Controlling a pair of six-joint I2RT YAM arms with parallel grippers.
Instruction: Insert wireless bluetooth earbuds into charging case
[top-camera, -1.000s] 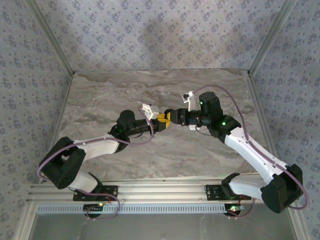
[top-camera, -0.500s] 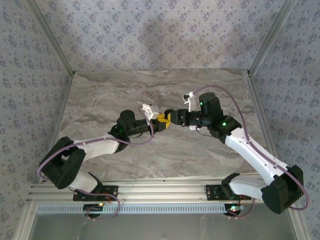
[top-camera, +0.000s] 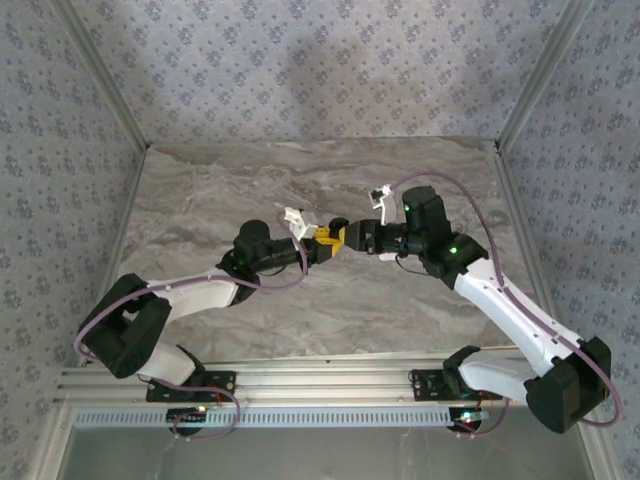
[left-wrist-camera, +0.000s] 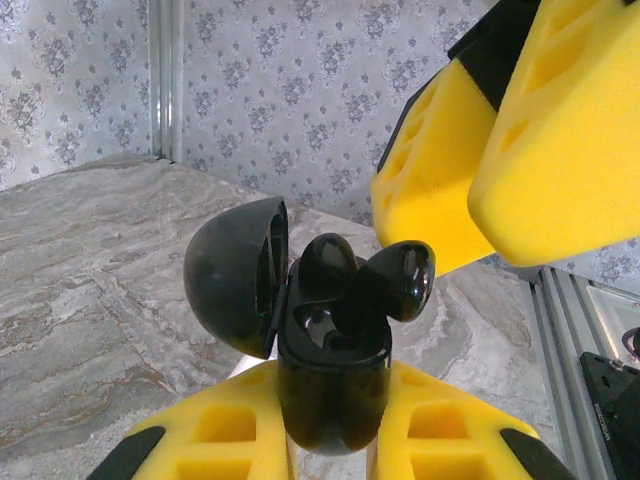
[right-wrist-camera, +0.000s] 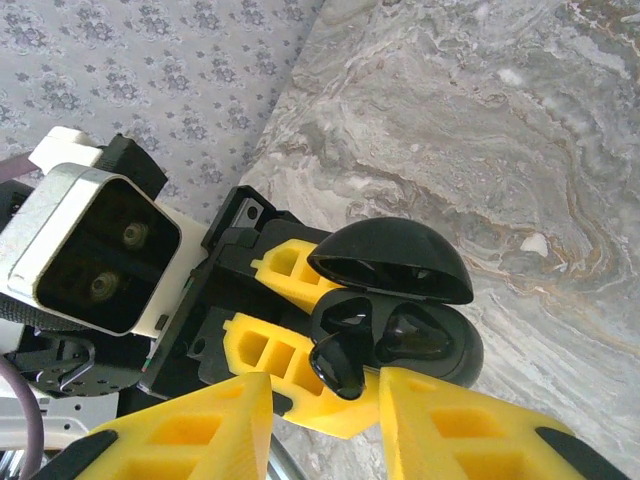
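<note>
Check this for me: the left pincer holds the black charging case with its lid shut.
Not quite: the lid stands open, hinged back, with two black earbuds at the case's mouth. The left pincer does hold the black charging case. The left wrist view shows it.

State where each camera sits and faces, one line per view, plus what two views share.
Top external: above and behind the bases, facing down at the table; both arms show.
Left wrist: looks along the left gripper at the charging case it clamps.
Right wrist: looks past the right gripper, down at that case.
Both wrist views share the open case and a black earbud.
</note>
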